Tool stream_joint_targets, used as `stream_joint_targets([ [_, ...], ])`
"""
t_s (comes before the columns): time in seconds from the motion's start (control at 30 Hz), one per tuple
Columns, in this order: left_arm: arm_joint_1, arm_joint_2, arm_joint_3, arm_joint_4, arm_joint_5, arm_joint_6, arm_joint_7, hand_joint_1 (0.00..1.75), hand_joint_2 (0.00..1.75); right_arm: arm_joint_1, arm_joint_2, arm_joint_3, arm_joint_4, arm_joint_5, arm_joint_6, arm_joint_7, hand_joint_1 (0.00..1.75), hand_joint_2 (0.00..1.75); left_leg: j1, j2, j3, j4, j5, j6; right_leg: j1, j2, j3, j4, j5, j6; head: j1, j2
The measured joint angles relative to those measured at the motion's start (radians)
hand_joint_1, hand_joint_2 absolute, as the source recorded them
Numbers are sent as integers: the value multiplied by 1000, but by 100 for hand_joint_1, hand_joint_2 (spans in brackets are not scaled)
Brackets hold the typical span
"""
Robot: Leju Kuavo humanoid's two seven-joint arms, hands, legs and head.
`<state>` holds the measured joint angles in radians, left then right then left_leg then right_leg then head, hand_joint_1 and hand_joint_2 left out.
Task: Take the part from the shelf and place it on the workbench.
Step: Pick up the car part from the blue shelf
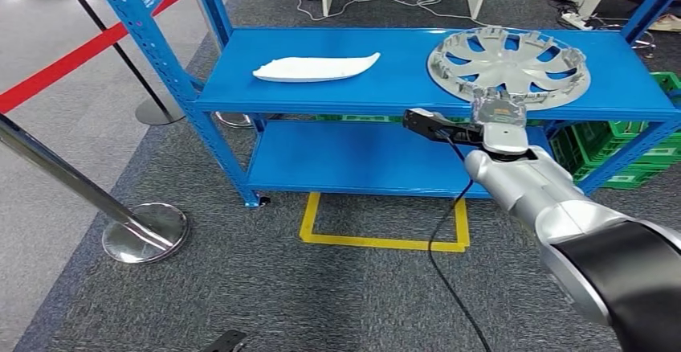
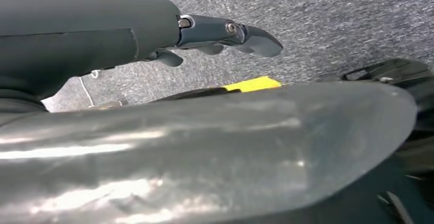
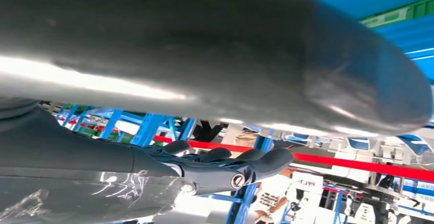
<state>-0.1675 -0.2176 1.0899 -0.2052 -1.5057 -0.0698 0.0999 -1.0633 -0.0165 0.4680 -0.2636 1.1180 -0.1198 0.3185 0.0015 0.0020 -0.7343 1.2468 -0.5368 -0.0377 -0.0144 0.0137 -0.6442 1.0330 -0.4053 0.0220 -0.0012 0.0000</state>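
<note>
Two parts lie on the top board of the blue shelf point(image 1: 401, 91). One is a long white moulded part point(image 1: 315, 67) on the left. The other is a round silver wheel cover point(image 1: 507, 63) on the right. My right hand point(image 1: 498, 109) is stretched out to the wheel cover's near rim; I cannot tell whether it touches. In the right wrist view its dark fingers point(image 3: 230, 163) lie nearly straight, apart from the thumb, with nothing between them. My left hand point(image 2: 225, 34) hangs over the carpet, fingers extended and holding nothing.
A lower blue board point(image 1: 361, 159) sits under the top one. Green crates point(image 1: 634, 155) stand behind the shelf at the right. A yellow tape square point(image 1: 384, 241) marks the carpet in front. Chrome stanchion bases point(image 1: 146, 231) and red barrier belts point(image 1: 72, 59) stand at the left.
</note>
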Motion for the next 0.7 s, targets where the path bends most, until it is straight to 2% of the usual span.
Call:
stream_joint_targets([
  [0.03,0,0,0,0,0,0,0,0,0,1,0,0,0,0,0,0,0,0,2,0,-20,29,-1,-1,0,3,0,0,0,0,0,0],
  [0.07,0,0,0,0,0,0,0,0,0,2,0,-1,0,2,0,0,0,0,3,0,-22,23,18,-2,-1,7,1,0,-1,1,0,0],
  [0.13,0,0,0,0,-1,0,0,0,0,1,1,-5,-1,5,-1,0,0,0,8,-2,23,-77,87,-4,-5,13,3,1,-2,6,0,0],
  [0.17,-1,0,0,0,-1,0,0,0,0,0,1,-7,-2,6,-1,0,0,0,11,-8,54,-141,113,-6,-5,17,2,3,-4,12,-1,0],
  [0.2,-1,-1,0,0,-1,0,0,0,0,-2,1,-9,-3,7,-2,0,0,0,13,-13,78,-188,127,-3,-5,21,0,4,-4,18,-1,0],
  [0.27,-2,-1,0,0,-2,0,0,0,0,-3,2,-13,-4,8,-1,0,0,0,11,-21,97,-229,127,8,-5,27,-3,1,-2,31,-2,0],
  [0.33,-1,0,0,0,-2,0,0,0,0,1,1,-16,-3,12,0,0,0,0,8,-18,97,-232,128,24,-9,26,-4,-3,-2,41,-1,0],
  [0.37,-1,0,0,0,-2,0,0,0,0,2,1,-17,-3,14,0,1,0,0,8,-16,99,-233,129,32,-9,20,-11,12,-14,44,1,0],
  [0.4,-2,0,0,0,-2,0,0,0,0,3,1,-18,-3,17,0,0,0,0,7,-14,100,-235,130,38,-9,12,-28,48,-36,44,3,0],
  [0.5,-2,1,0,0,-3,-1,0,0,0,5,2,-21,-3,22,0,0,0,0,2,-10,101,-235,128,51,-3,-1,-118,242,-121,42,8,0],
  [0.53,-1,1,0,0,-3,-1,0,0,0,7,2,-23,-3,23,0,0,0,0,1,-9,102,-235,127,52,-1,-2,-138,280,-129,41,8,0],
  [0.57,-1,1,0,0,-3,-1,0,0,0,8,2,-25,-3,23,0,0,0,0,-1,-8,103,-235,127,53,1,-2,-139,280,-118,39,9,0],
  [0.6,-1,0,0,0,-3,-1,0,0,0,8,2,-27,-3,23,0,0,0,0,-2,-8,105,-235,126,53,4,-4,-120,242,-92,35,9,0],
  [0.67,-1,0,0,0,-3,-1,0,0,0,5,2,-31,-4,23,0,0,0,0,-5,-6,108,-233,123,49,10,-17,-50,106,-30,27,9,0],
  [0.7,-2,0,0,0,-3,-1,0,0,0,2,2,-32,-4,23,0,0,0,0,-7,-5,109,-231,122,46,13,-23,-20,52,-13,23,9,0],
])
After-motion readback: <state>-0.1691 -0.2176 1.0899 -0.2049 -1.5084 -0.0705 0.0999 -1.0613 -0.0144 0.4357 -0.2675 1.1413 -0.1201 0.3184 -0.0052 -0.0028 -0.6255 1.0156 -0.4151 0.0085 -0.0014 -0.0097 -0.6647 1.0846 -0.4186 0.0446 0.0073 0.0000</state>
